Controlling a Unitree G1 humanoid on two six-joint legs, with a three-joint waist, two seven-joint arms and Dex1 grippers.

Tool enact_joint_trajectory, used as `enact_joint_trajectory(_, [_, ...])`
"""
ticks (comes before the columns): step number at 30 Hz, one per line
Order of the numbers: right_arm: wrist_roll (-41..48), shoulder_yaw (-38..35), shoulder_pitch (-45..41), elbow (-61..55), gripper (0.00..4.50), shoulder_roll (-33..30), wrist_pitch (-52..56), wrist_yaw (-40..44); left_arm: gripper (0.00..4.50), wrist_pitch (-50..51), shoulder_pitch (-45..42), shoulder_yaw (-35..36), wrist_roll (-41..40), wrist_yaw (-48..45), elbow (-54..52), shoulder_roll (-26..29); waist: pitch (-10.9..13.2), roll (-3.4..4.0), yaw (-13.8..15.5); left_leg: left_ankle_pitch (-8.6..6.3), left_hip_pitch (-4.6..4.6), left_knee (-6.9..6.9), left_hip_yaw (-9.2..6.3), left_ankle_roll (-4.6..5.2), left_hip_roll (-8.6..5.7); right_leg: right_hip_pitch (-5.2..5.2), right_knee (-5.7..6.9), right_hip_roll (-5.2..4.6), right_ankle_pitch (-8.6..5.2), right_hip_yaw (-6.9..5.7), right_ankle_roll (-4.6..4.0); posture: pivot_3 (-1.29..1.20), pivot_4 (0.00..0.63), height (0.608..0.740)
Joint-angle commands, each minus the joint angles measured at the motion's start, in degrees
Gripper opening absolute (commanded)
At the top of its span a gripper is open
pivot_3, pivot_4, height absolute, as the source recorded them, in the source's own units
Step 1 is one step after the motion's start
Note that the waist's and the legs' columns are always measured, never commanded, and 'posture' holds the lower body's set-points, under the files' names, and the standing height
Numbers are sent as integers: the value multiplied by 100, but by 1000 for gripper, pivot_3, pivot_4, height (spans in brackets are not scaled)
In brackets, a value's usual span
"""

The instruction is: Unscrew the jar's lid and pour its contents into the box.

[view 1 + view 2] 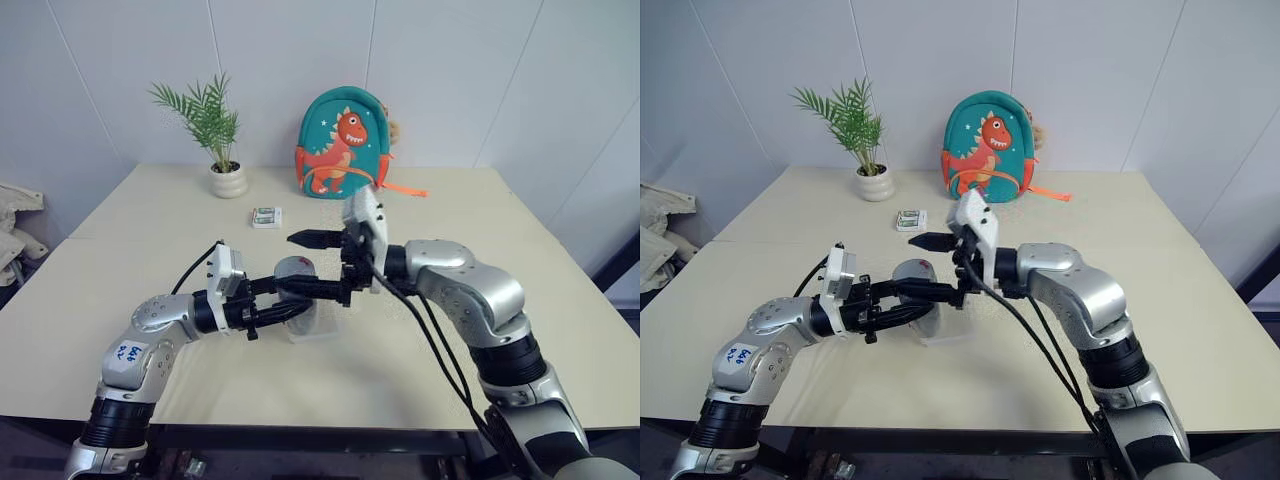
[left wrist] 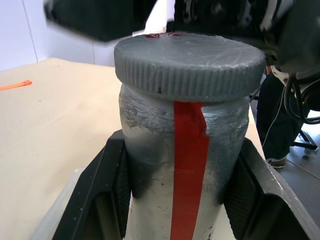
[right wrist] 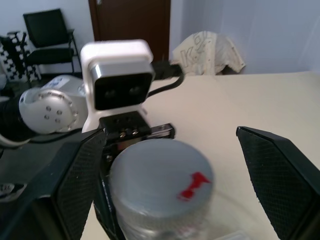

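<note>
My left gripper [image 1: 288, 303] is shut on the jar [image 2: 186, 145], a silvery cylinder with a red strip down its side, its black fingers [image 2: 112, 192] clamping the body. The grey ribbed lid [image 2: 190, 60] sits on top of the jar. I hold the jar just over the box [image 1: 318, 331], a clear shallow tray on the table. My right gripper [image 1: 312, 265] is open and reaches in from the right, with one fingertip on each side of the lid [image 3: 160, 187] and apart from it. The contents are hidden inside the jar.
At the back of the table [image 1: 520, 300] stand a white pot with a green plant [image 1: 228, 180] and a teal dinosaur backpack [image 1: 343, 143]. A small white-and-green packet [image 1: 266, 217] lies behind the grippers. Cloth [image 1: 15, 230] lies off the table's left side.
</note>
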Motion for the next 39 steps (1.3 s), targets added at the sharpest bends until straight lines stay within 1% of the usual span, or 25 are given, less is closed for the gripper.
enact_joint_trajectory(1, [-113,24,-203,52,4412,27,-150,85,2064,-7,-111,53,-93,-35,-84,46,0,0,-1,0,0,0,0,0,0,0,0,0,0,0,0,0,150,740])
enact_joint_trajectory(8, [-181,-67,-293,363,4412,7,-92,88,2064,-1,-55,78,-119,-9,-140,33,0,0,-2,0,1,0,0,0,0,0,1,0,0,0,-1,0,150,740])
enact_joint_trajectory(28, [599,-839,-49,453,4412,-508,448,485,2064,-55,-62,43,-97,-16,-106,8,0,0,4,0,0,0,0,0,0,0,1,0,0,0,0,0,150,740])
enact_joint_trajectory(39, [613,-964,33,609,4412,-629,489,559,2064,-64,-56,54,-86,-13,-109,5,0,0,2,0,0,0,1,0,0,0,1,0,0,0,0,0,150,740])
